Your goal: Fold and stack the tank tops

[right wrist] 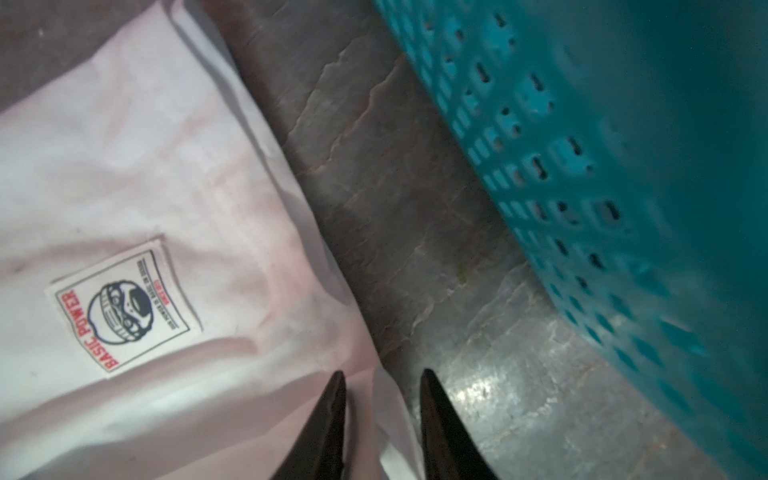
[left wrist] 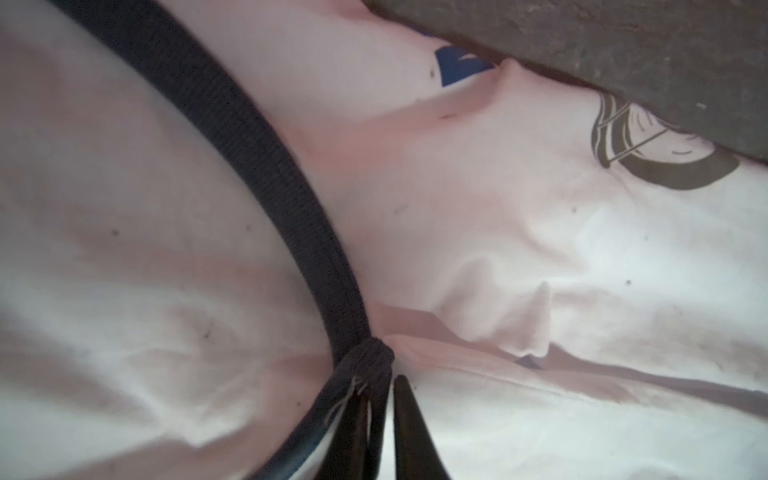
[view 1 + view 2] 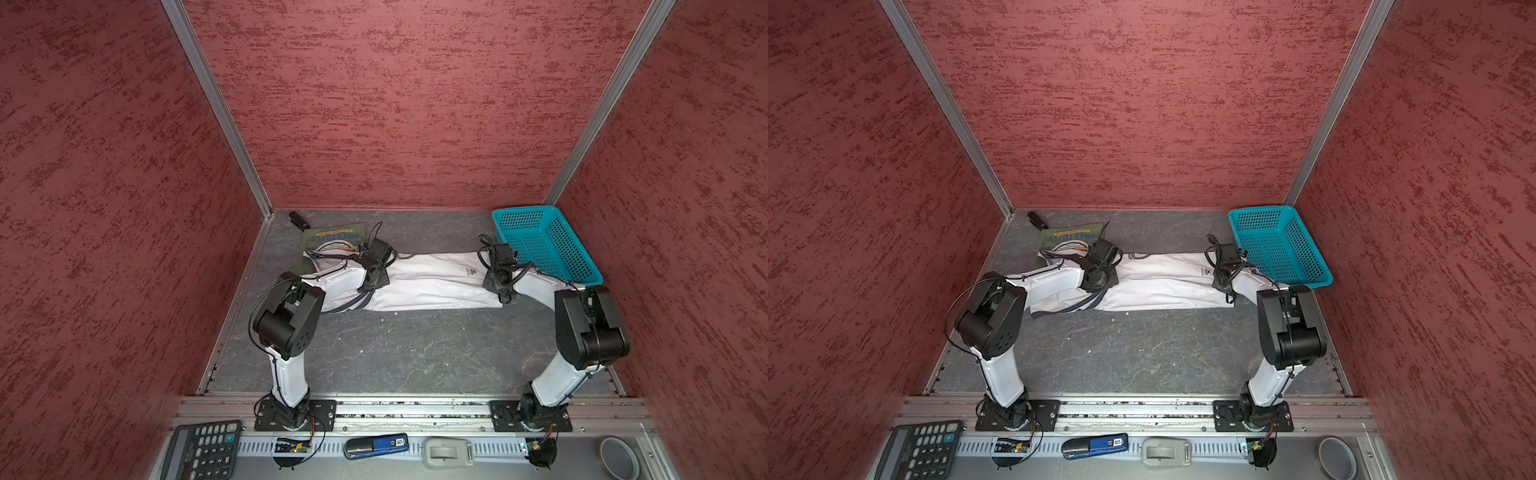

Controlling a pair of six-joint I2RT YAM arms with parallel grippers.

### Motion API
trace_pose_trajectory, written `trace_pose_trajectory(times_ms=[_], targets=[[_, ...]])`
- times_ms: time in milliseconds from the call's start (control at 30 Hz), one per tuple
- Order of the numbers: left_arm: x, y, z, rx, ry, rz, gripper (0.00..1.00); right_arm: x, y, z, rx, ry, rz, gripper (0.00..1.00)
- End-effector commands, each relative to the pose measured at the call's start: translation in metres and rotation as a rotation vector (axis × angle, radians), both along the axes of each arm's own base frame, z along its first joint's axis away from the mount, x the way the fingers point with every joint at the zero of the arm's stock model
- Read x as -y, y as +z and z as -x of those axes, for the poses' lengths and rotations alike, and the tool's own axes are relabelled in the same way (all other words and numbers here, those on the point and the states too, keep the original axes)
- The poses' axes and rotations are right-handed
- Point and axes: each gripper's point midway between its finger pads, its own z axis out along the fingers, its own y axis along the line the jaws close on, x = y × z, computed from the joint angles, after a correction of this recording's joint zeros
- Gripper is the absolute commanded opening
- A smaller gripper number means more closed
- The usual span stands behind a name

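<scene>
Far-left corner: olive tank top [image 3: 332,237] lies folded flat, badge print up. The left end of the white tank top [image 3: 432,282] overlaps its near edge.

Your left gripper [image 2: 384,390] is down on the white tank top's left part, at the grey trim [image 2: 266,166]. The jaws are parted by a narrow gap, with the trim's seam bunched just past the tips. I see nothing pinched.

The white tank top runs in a long band across the table [image 3: 395,353].

Your right gripper [image 1: 383,374] sits at the band's right end, jaws clearly apart, astride the hem and near the small label [image 1: 124,307].

Far-right corner: turquoise basket [image 3: 577,257], near the hem with bare table between them.
</scene>
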Motion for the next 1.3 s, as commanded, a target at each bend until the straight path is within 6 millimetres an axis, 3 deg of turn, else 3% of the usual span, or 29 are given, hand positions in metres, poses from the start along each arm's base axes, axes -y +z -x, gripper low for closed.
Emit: trace_pose_trajectory(times_ms=[0,100,233,333,533,600,700,800,1033,1267], targets=[[-0.003,0.015,0.000,0.039,-0.016,-0.022,0.34,0.009,0.031,-0.011,0.082,-0.022,0.042,0.45],[0.001,0.032,0.004,0.090,-0.046,-0.024,0.45,0.005,0.055,-0.009,0.136,0.004,0.031,0.54],[0.008,0.048,0.013,0.131,-0.087,-0.044,0.52,-0.004,0.080,-0.001,0.187,0.039,0.024,0.61],[0.022,0.049,0.021,0.143,-0.134,-0.029,0.54,-0.029,0.090,0.007,0.217,0.115,-0.051,0.60],[0.042,0.026,0.027,0.095,-0.180,0.017,0.54,-0.116,0.063,0.022,0.175,0.300,-0.272,0.57],[0.046,0.019,0.027,0.080,-0.191,0.025,0.54,-0.139,0.047,0.022,0.135,0.345,-0.310,0.57],[0.046,0.008,0.028,0.059,-0.192,0.026,0.55,-0.155,0.033,0.013,0.106,0.375,-0.334,0.56],[0.042,-0.001,0.030,0.035,-0.184,0.013,0.55,-0.141,0.017,0.001,0.060,0.325,-0.257,0.54],[0.032,-0.020,0.046,-0.003,-0.169,0.016,0.56,-0.071,-0.009,-0.012,-0.006,0.159,-0.110,0.52],[0.043,-0.029,0.071,-0.023,-0.212,0.030,0.57,-0.047,-0.029,0.001,-0.080,0.100,-0.065,0.51]])
